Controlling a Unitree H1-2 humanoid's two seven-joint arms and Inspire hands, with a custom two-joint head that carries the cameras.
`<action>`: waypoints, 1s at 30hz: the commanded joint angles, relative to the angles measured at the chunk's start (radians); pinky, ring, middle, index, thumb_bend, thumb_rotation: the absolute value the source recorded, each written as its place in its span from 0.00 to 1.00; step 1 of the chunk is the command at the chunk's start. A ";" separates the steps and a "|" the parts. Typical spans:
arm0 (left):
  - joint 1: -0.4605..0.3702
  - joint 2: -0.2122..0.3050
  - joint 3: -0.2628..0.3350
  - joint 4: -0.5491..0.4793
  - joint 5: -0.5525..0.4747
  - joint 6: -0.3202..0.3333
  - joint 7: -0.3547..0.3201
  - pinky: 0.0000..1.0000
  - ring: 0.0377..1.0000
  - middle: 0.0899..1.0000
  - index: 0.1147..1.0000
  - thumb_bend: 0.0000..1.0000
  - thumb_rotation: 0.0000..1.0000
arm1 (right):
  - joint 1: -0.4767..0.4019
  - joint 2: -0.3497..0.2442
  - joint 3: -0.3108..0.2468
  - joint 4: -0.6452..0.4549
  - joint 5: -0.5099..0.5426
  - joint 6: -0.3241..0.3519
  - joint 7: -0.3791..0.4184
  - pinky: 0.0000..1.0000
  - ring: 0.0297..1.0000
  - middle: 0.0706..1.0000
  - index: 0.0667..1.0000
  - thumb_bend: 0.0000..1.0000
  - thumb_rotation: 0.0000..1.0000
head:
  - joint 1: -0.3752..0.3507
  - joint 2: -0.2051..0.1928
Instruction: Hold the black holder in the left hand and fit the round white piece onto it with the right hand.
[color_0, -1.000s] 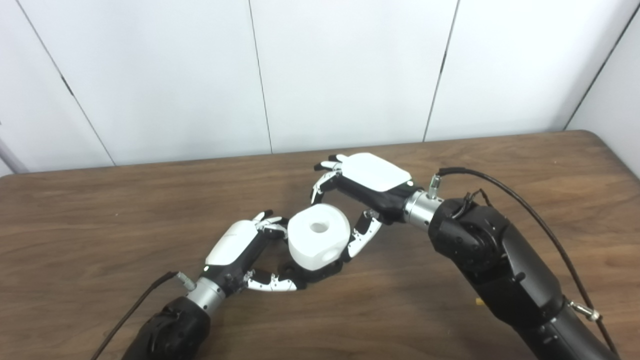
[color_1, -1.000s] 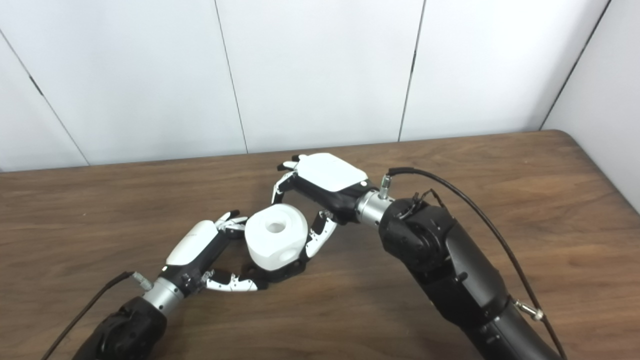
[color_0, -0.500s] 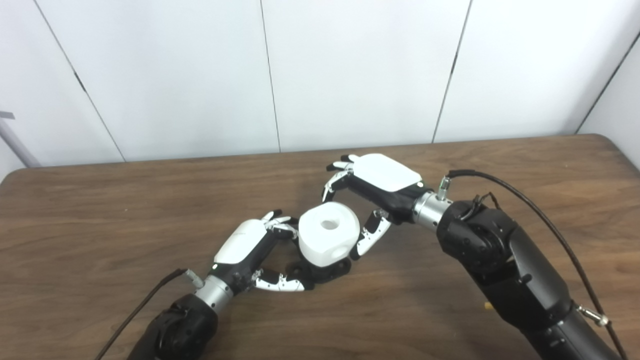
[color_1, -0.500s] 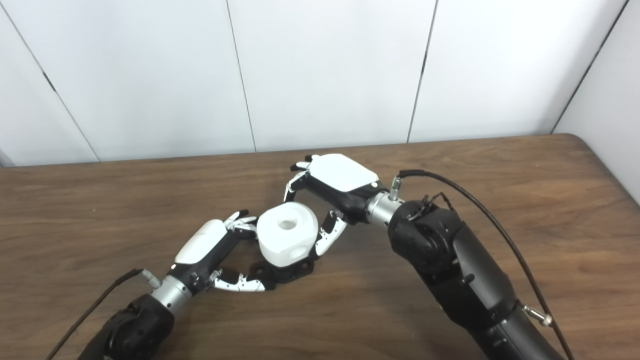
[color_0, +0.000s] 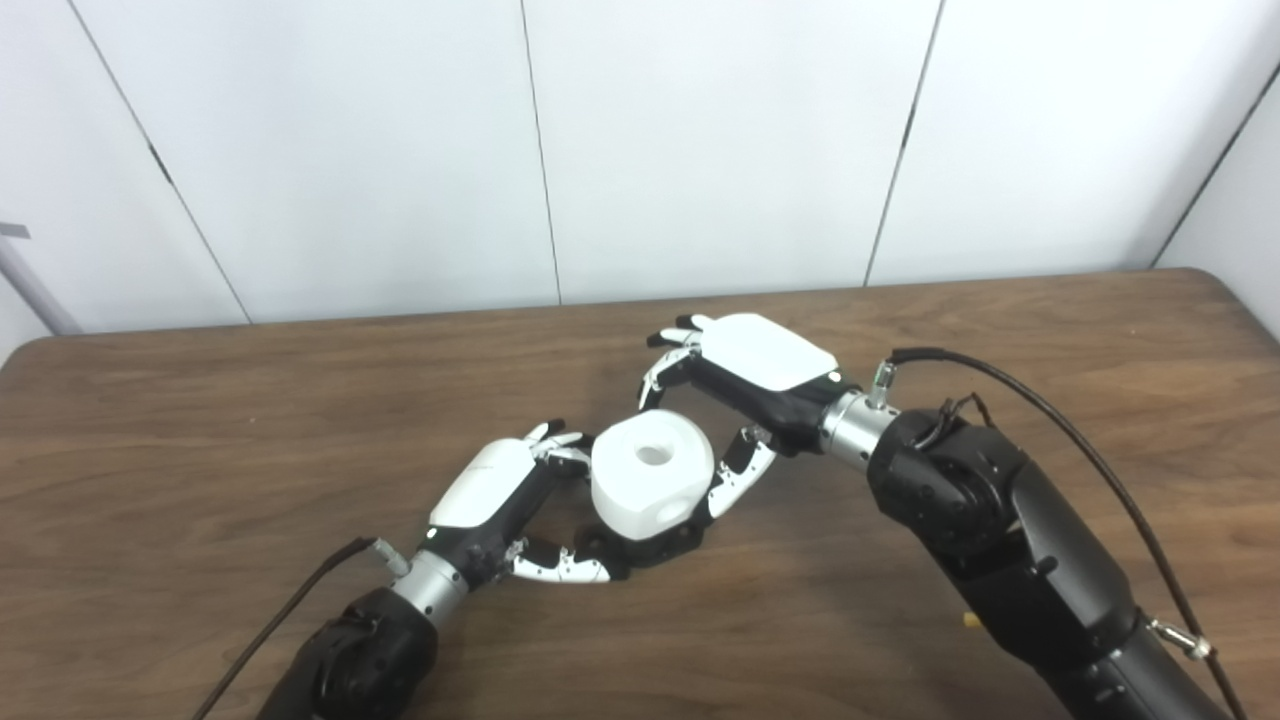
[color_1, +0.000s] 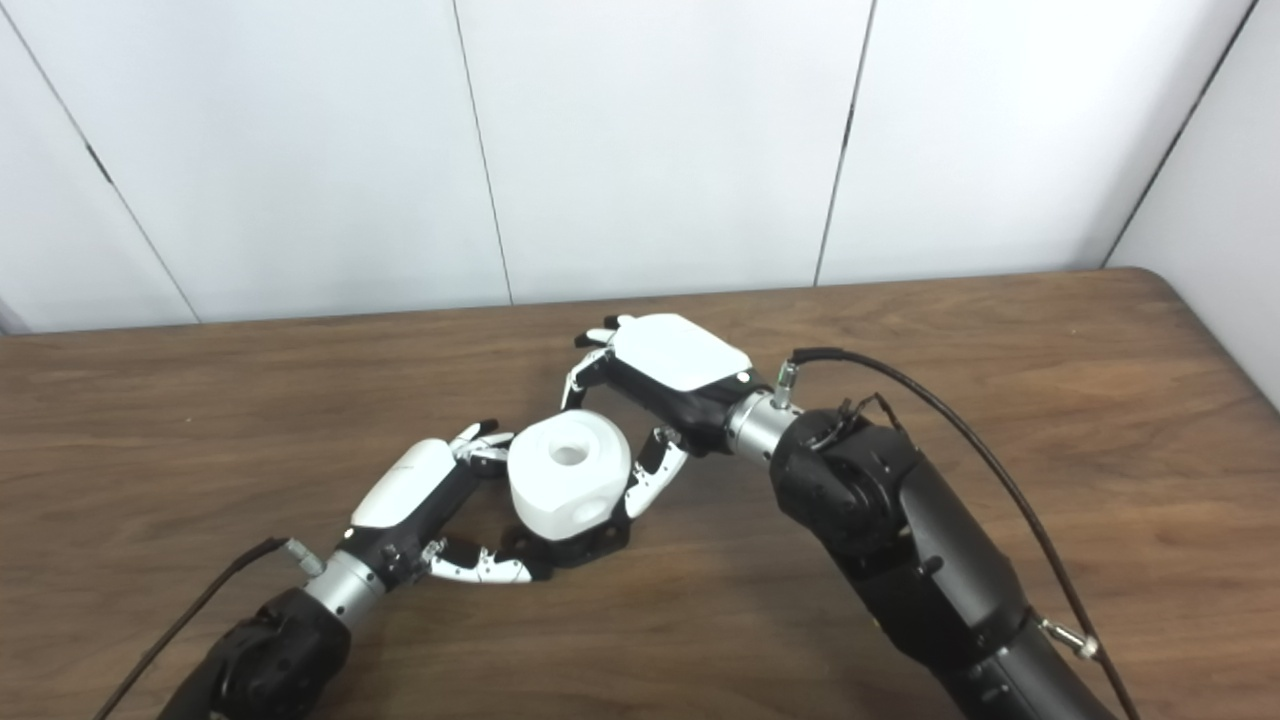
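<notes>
Since half a second ago, my right hand (color_0: 745, 385) has dipped a little lower with the round white piece (color_0: 651, 479), which now sits slightly lower on the black holder (color_0: 655, 541); the camera itself has held steady over that stretch.

At the middle of the brown wooden table (color_0: 200, 440), roughly halfway between the far edge and the near edge, my two hands meet around the assembly. My left hand (color_0: 497, 495) is clamped on the black holder, its fingers (color_0: 552, 456) curling behind the white piece on the left and its thumb (color_0: 560, 568) lying along the holder's near side. The holder shows only as a dark base under the white piece, low over the tabletop; whether it touches the wood I cannot tell.

The white piece, a rounded block with a hole in its top face and a dimple on its near side, rests on the holder. My right hand arches over it from the right with its digits around it, holding it: the fingertips (color_0: 652, 376) are at the piece's far edge, and the thumb (color_0: 738, 480) lies close against its right side.

White wall panels (color_0: 700, 140) stand beyond the table's far edge.
</notes>
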 joint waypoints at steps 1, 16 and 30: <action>-0.016 -0.006 -0.009 -0.021 0.008 -0.005 -0.007 1.00 0.87 0.62 0.41 0.52 0.05 | -0.014 0.002 -0.001 -0.012 -0.001 -0.029 -0.024 1.00 0.92 0.71 0.44 0.53 0.14 | 0.001 0.001; -0.016 -0.010 -0.010 -0.030 0.014 -0.005 -0.002 1.00 0.87 0.62 0.41 0.52 0.06 | -0.006 0.004 0.009 -0.008 -0.010 -0.042 -0.026 1.00 0.92 0.71 0.44 0.53 0.14 | 0.012 0.012; -0.008 -0.012 -0.004 -0.050 0.004 0.010 -0.008 1.00 0.88 0.62 0.41 0.52 0.06 | -0.001 -0.020 -0.002 -0.011 0.010 -0.050 -0.014 1.00 0.91 0.70 0.44 0.52 0.14 | 0.015 0.025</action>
